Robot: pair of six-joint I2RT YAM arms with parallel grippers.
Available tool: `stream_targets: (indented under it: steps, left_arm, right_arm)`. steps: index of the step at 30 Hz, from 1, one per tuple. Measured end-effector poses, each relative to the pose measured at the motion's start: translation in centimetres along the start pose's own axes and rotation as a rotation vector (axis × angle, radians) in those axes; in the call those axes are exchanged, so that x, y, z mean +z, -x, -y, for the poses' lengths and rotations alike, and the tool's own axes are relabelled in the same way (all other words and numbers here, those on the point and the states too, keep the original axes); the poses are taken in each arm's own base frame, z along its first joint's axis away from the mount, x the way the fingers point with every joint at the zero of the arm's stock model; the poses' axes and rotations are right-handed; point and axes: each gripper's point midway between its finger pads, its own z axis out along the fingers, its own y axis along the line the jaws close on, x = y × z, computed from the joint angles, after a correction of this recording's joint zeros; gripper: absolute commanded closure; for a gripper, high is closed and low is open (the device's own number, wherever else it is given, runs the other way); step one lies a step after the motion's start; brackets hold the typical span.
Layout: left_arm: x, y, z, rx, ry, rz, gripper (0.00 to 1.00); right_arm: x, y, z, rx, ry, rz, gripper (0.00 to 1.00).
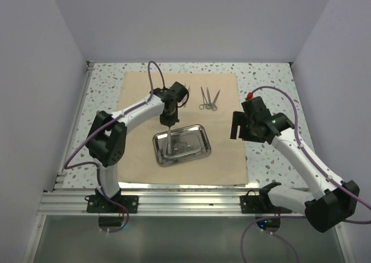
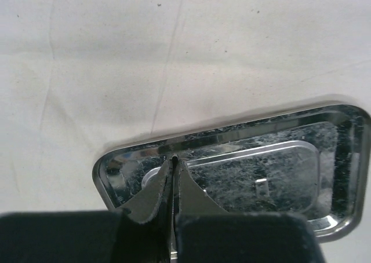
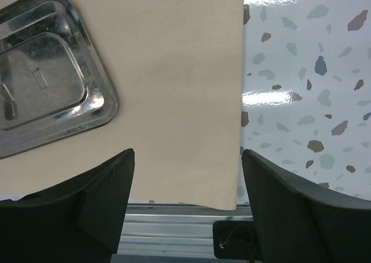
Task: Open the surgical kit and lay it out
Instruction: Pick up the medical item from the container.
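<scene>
The tan cloth wrap [image 1: 179, 124] lies spread flat on the table. The shiny steel tray [image 1: 191, 144] sits on its near middle. My left gripper [image 1: 167, 123] hovers over the tray's left end, shut on a slim metal instrument [image 1: 168, 140] that hangs down into the tray. In the left wrist view the jaws [image 2: 174, 161] pinch that thin metal strip above the tray [image 2: 278, 176]. Slim scissors and forceps [image 1: 208, 98] lie side by side on the cloth behind the tray. My right gripper [image 1: 240, 128] is open and empty above the cloth's right edge [image 3: 232, 101].
The speckled tabletop [image 1: 266, 83] shows around the cloth. An aluminium rail [image 1: 185, 202] runs along the near edge and also shows in the right wrist view [image 3: 174, 228]. White walls close in the back and sides. The tray's corner shows in the right wrist view [image 3: 87, 109].
</scene>
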Motion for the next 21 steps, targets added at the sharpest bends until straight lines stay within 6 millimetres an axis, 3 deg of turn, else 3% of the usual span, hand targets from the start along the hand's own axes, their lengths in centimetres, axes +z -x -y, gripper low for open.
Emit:
stream_targets:
  steps: [9,18,21]
  left_arm:
    - [-2.8,2.3,0.8,0.017,-0.028,0.033,1.00]
    - [-1.7,-0.5,0.6,0.048,-0.048,-0.063,1.00]
    - [-1.4,-1.8,0.6,0.061,-0.064,-0.108,0.93]
  right_arm:
    - [0.0,-0.1,0.0,0.004,0.001,0.001,0.22]
    - [0.0,-0.1,0.0,0.004,0.000,0.001,0.22]
    - [0.0,-0.1,0.0,0.004,0.000,-0.001,0.22]
